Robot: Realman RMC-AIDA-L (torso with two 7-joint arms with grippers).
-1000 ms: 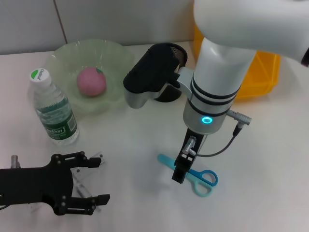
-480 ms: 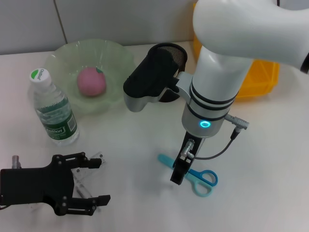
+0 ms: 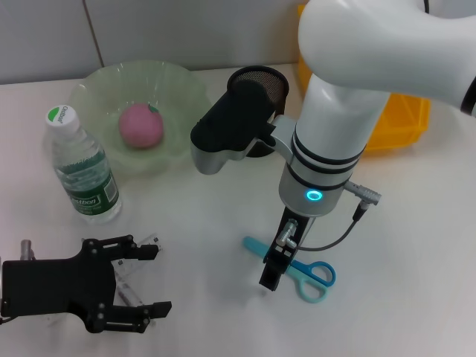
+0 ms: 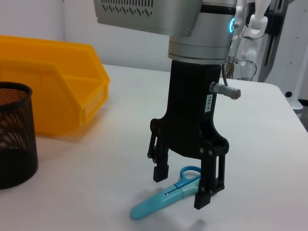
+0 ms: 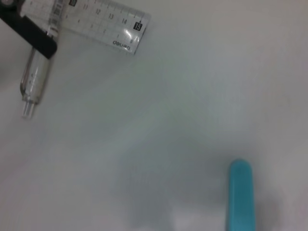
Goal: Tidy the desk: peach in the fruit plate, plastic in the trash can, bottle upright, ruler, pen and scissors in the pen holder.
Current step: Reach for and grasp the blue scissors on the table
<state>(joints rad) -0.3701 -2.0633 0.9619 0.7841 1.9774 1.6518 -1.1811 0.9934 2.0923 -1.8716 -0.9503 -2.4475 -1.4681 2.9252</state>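
Head view is showing me the desk (image 3: 416,245) with the right arm standing over its near middle. The trash can (image 3: 405,119) is sitting at the far right edge, the fruit plate (image 3: 97,93) at the far left with the peach (image 3: 141,125) already inside, and the bottle (image 3: 80,167) is standing upright near the left edge. The pen holder (image 3: 262,83) is waiting at the far edge, partly behind the arm.

I am bringing the right gripper (image 4: 185,190) down over the scissors (image 4: 163,198), which are lying flat toward the near right. Its fingers are spread, straddling the scissors where blades meet handles, tips just above the desk. To do this well, I am judging I should keep the scissors centred between the tips, sink until they nearly touch the desk, then close slowly so the thin body is not skidding aside.

The left gripper (image 3: 130,286) is resting spread at the near left corner, over the ruler (image 5: 86,24) and pen (image 5: 34,82).
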